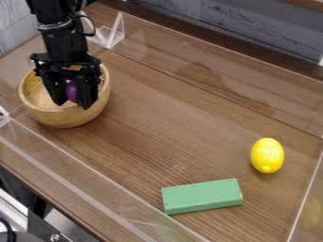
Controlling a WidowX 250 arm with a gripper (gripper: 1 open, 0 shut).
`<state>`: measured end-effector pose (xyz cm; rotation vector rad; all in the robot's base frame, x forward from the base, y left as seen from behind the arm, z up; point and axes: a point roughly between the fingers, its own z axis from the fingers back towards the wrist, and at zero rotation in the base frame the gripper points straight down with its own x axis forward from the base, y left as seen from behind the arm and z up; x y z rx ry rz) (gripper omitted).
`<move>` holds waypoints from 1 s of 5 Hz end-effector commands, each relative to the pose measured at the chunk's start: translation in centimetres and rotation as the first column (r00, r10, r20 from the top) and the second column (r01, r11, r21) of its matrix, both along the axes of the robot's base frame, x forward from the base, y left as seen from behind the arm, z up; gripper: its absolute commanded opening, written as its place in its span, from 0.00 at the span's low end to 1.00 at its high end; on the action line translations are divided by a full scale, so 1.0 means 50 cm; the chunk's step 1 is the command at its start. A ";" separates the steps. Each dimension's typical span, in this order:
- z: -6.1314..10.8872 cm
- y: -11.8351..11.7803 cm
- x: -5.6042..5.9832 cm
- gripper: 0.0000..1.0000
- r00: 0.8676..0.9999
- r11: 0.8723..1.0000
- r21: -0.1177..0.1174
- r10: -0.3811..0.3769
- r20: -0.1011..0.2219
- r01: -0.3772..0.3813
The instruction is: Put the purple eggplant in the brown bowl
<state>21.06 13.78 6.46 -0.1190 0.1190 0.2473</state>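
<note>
The brown bowl [38, 112] stands at the left end of the wooden table. My gripper [71, 95] reaches down into it from above, its black fingers [51, 90] on either side of the purple eggplant [74, 93]. Only a glossy sliver of the eggplant shows between the fingers, low inside the bowl. Whether the fingers press on the eggplant or stand just off it is not clear from this view.
A yellow lemon [266, 155] lies at the right side of the table. A green rectangular block [202, 196] lies near the front edge. Clear plastic walls [190, 57] fence the table.
</note>
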 end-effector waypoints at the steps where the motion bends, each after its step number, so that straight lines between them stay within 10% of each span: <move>1: 0.016 0.024 0.020 0.00 0.999 0.999 0.044 0.015 0.048 -0.017; 5: -0.005 0.040 0.029 0.00 0.998 0.997 0.053 0.047 0.046 -0.050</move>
